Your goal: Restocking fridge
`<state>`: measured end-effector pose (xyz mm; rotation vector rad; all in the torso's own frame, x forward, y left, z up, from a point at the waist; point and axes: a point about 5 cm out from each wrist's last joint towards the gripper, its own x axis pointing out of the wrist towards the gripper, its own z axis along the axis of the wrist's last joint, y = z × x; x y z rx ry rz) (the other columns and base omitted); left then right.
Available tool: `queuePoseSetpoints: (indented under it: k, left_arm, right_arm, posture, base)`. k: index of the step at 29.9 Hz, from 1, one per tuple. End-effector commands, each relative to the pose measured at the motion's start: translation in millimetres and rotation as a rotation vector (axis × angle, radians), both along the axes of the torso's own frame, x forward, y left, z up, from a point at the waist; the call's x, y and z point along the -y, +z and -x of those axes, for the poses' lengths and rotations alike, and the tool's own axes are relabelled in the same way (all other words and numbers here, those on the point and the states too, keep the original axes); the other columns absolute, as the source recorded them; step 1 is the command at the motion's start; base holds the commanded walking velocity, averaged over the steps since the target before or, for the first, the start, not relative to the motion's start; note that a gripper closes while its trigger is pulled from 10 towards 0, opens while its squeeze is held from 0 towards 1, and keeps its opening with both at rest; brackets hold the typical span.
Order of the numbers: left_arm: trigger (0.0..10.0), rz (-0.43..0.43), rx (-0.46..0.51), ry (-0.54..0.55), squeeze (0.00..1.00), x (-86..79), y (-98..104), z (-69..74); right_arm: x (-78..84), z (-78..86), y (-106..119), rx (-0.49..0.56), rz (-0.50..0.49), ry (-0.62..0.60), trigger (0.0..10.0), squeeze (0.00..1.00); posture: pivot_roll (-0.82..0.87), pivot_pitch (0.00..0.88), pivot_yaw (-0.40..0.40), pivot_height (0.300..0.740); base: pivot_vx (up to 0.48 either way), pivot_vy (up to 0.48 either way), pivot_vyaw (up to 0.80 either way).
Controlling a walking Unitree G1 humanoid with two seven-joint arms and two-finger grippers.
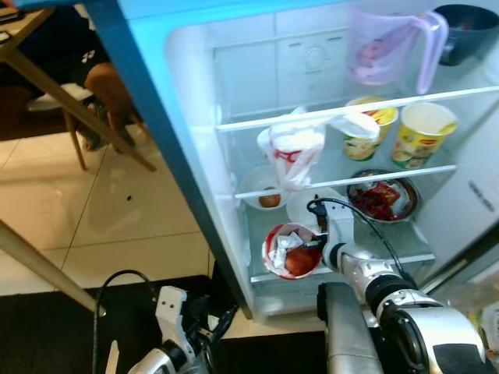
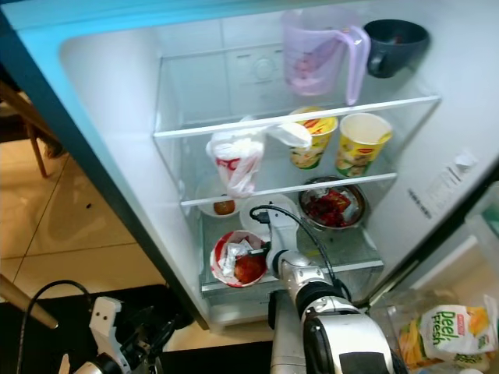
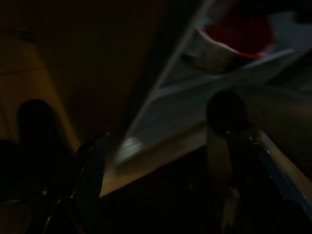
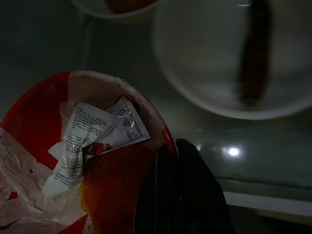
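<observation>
The fridge stands open in front of me. On its lowest glass shelf (image 1: pixel 409 248) sits a red bowl (image 1: pixel 290 251) holding crumpled wrappers and a reddish-brown lump. My right gripper (image 1: pixel 318 248) reaches in from below and is shut on the bowl's right rim (image 4: pixel 167 135), its two black fingers (image 4: pixel 192 185) pressed close together. Down by the fridge's bottom left corner, my left arm (image 1: pixel 171 312) hangs low. Its gripper (image 3: pixel 131 122) is open in the dark, holding nothing.
A white plate (image 1: pixel 323 204) and a steel bowl of red packets (image 1: pixel 382 199) sit behind the red bowl, beside a small bowl (image 1: pixel 267 199). Above are a plastic bag (image 1: pixel 295 152), two noodle cups (image 1: pixel 421 134) and a pitcher (image 1: pixel 386 47). Table legs (image 1: pixel 47 269) stand left.
</observation>
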<state>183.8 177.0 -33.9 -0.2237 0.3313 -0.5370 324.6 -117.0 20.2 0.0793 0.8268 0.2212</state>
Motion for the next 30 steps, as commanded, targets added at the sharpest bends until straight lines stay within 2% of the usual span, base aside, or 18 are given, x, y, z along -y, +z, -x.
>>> queuePoseSetpoints:
  k: [1, 14, 17, 18, 20, 22, 24, 25, 26, 27, 30]
  left_arm:
    - [10.0, -0.007, -0.015, -0.029, 0.0, 2.8, -3.5, 7.6]
    - [10.0, -0.039, 0.013, -0.045, 0.0, 4.3, -1.0, 9.2]
    - [10.0, -0.043, 0.034, -0.042, 0.0, 2.8, 2.4, 6.2]
    - [10.0, -0.046, 0.047, -0.042, 0.0, 2.3, 4.6, 4.2]
    - [10.0, -0.046, 0.047, -0.042, 0.0, 2.3, 4.6, 4.2]
    - [10.0, -0.05, 0.067, -0.045, 0.0, 2.6, 8.1, 1.5]
    - [10.0, -0.052, 0.075, -0.047, 0.0, 3.1, 9.7, 0.5]
    - [10.0, -0.053, 0.081, -0.049, 0.0, 3.4, 10.9, -0.2]
    - [10.0, -0.053, 0.081, -0.049, 0.0, 3.4, 10.9, -0.2]
    - [10.0, -0.053, 0.087, -0.05, 0.0, 3.8, 11.9, -0.9]
    - [10.0, -0.055, 0.093, -0.05, 0.0, 4.2, 12.9, -2.0]
  right_arm:
    - [0.1, -4.0, 4.7, 0.005, -0.02, -0.027, 10.0, 0.0]
    - [-2.5, -6.5, 7.2, -0.001, -0.007, -0.105, 10.0, 0.0]
    - [-4.4, -8.9, 9.7, 0.012, -0.054, -0.166, 10.0, 0.0]
    - [-6.7, -10.8, 11.9, 0.022, -0.098, -0.202, 10.0, 0.0]
    - [-6.7, -10.8, 11.9, 0.022, -0.098, -0.202, 10.0, 0.0]
    - [-10.2, -13.9, 15.8, 0.039, -0.159, -0.254, 10.0, 0.0]
    - [-12.0, -15.2, 17.6, 0.047, -0.179, -0.27, 10.0, 0.0]
    - [-13.9, -16.4, 19.3, 0.053, -0.195, -0.277, 10.0, 0.1]
    - [-13.9, -16.4, 19.3, 0.053, -0.195, -0.277, 10.0, 0.1]
    - [-15.9, -18.0, 21.6, 0.064, -0.213, -0.283, 10.0, 1.0]
    - [-18.1, -21.7, 26.6, 0.087, -0.242, -0.302, 10.0, 1.0]
  posture:
    - [0.03, 0.19, 0.036, 0.449]
    - [0.05, 0.197, 0.035, 0.449]
    - [0.06, 0.201, 0.038, 0.449]
    - [0.06, 0.201, 0.038, 0.449]
    - [0.06, 0.201, 0.038, 0.449]
    - [0.06, 0.201, 0.038, 0.449]
    - [0.07, 0.206, 0.041, 0.449]
    - [0.07, 0.206, 0.041, 0.449]
    - [0.07, 0.206, 0.041, 0.449]
    - [0.07, 0.208, 0.041, 0.449]
    - [0.07, 0.206, 0.041, 0.449]
  base:
    - [0.0, 0.0, 0.0]
    - [0.0, 0.0, 0.0]
    - [0.0, 0.0, 0.0]
    - [0.0, 0.0, 0.0]
    - [0.0, 0.0, 0.0]
    - [0.0, 0.0, 0.0]
    - [0.0, 0.0, 0.0]
    - [0.0, 0.0, 0.0]
    - [0.0, 0.0, 0.0]
    - [0.0, 0.0, 0.0]
    - [0.0, 0.0, 0.0]
